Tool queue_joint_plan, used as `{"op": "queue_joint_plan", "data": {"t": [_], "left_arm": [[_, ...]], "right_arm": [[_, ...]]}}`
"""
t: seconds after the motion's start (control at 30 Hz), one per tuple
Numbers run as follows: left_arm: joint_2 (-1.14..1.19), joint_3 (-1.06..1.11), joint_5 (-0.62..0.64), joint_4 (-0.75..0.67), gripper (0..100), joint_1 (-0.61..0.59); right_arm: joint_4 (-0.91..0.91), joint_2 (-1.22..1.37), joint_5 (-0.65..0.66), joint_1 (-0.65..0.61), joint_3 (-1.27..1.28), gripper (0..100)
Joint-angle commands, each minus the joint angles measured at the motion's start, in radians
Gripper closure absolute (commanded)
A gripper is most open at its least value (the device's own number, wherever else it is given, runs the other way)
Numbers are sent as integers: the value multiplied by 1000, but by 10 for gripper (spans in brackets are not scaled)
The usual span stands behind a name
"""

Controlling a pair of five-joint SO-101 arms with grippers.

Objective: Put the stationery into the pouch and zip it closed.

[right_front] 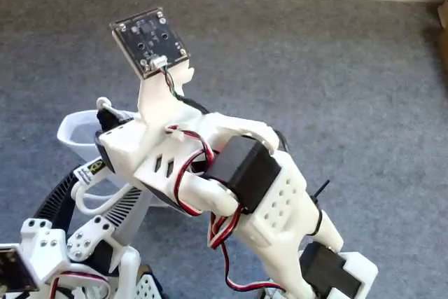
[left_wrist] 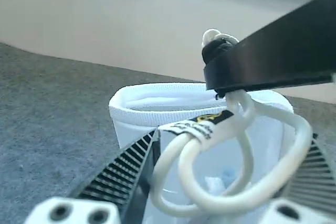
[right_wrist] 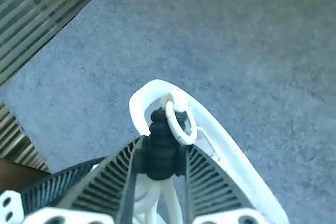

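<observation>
Closest in, spread wide to either side of the near end of the upright white mesh pouch (left_wrist: 157, 114): left gripper (left_wrist: 233, 140), ribbed black fingers (left_wrist: 118, 174) flanking it, a looped white cord (left_wrist: 231, 203) with a tag hanging between them; hard to tell whether pressing on the mesh. Just beyond, at the pouch's open rim, clamped tight on the black zip pull (right_wrist: 160, 124) with its white ring (right_wrist: 181, 124): right gripper (right_wrist: 164, 145). Farther off, grey table surface (right_front: 336, 68), then a pale wall (left_wrist: 105, 19).
</observation>
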Motion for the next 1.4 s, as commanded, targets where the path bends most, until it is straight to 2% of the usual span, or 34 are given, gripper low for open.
{"op": "queue_joint_plan", "data": {"t": [0.0, 0.13, 0.27, 0.33, 0.5, 0.6, 0.73, 1.0, 1.2, 1.37], "left_arm": [[-8, 7, -11, 3, 623, -7], [-8, 8, -11, 3, 623, -133], [-8, 8, -11, 3, 623, -232], [-8, 22, -11, -12, 623, -265], [-7, 191, -3, -187, 627, -309], [-7, 291, -3, -267, 627, -308], [-7, 308, -2, -273, 626, -278], [-7, 289, 0, -250, 623, -18], [-7, 275, 0, -244, 623, -12], [-7, 274, 49, -247, 623, -12]], "right_arm": [[-79, -19, -25, 30, -18, 993], [-142, -19, -37, 156, -18, 993], [-163, -19, -175, 257, -18, 993], [-174, -19, -204, 282, -18, 993], [-213, -19, -210, 338, -18, 993], [-231, -13, -229, 378, -18, 993], [-251, -10, -331, 383, -10, 993], [-302, 35, -336, 291, -7, 993], [-254, 99, -336, 283, -15, 993], [-186, 108, -255, 183, -16, 993]]}}
